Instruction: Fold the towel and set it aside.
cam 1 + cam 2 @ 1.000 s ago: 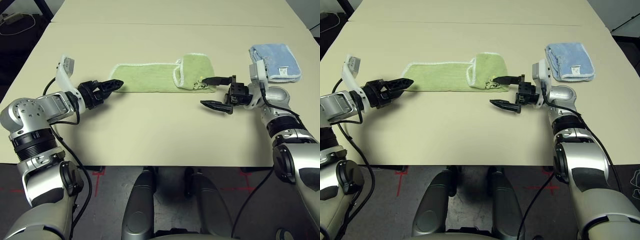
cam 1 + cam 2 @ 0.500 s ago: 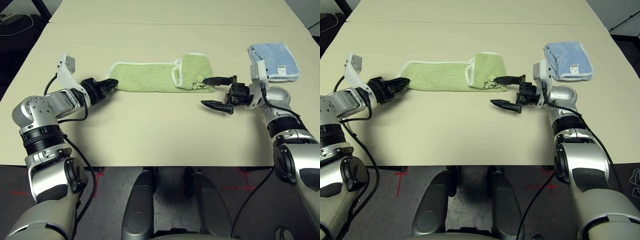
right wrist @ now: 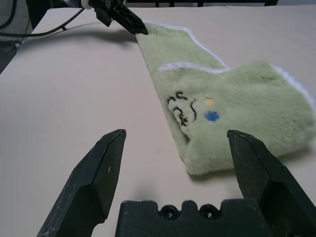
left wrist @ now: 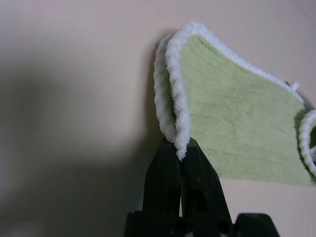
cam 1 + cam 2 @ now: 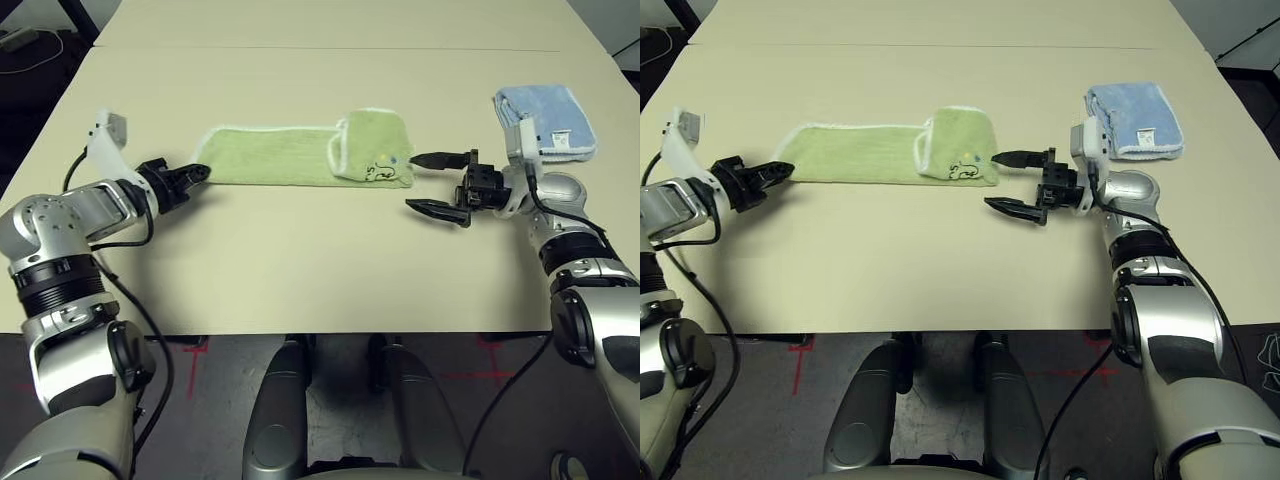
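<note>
Green towel (image 5: 290,156), now dragged leftward

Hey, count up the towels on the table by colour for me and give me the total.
Green towel: 1
Blue towel: 1
Total: 2
</note>
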You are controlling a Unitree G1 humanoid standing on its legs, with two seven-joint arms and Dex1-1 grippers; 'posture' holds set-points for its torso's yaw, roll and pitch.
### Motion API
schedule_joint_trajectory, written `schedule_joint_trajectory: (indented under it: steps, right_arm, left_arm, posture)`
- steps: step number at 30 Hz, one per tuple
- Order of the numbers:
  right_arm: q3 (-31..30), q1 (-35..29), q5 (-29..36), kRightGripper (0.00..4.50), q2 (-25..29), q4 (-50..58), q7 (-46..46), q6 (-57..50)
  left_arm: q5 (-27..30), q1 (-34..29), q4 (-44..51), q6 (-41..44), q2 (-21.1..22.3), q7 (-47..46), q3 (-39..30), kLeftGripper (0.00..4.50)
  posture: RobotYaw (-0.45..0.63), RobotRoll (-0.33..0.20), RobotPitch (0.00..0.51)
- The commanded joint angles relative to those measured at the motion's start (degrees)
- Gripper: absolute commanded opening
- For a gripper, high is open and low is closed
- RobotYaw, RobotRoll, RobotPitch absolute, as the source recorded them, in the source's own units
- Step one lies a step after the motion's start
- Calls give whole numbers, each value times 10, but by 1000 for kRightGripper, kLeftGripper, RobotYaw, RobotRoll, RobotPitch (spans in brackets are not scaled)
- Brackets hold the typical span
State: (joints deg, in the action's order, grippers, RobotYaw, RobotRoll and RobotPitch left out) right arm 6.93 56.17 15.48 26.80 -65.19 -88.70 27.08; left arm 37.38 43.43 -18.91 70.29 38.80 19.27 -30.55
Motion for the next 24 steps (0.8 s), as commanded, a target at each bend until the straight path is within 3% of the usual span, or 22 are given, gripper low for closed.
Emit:
schedule_joint_trajectory:
  steps: [1,11,15,24]
  right_arm:
    - [2,-1,-7,4500,6,2,-1,-3]
    - [2,3,-12,4500,3,1,2,-3]
    - [7,6,-11,4500,9,-2,0,-7]
    - [19,7,-9,4500,14,-13,30,-31]
  left_arm:
    - [-2,-21,4,1,17,10,-6,32]
    - [28,26,83,12,-4,54,64,32]
    - [58,52,145,36,-31,65,87,32]
    - [92,138,187,60,-102,73,141,32]
  posture:
    - [91,0,242]
    - [91,0,231]
    - [90,0,226]
    - [90,0,220]
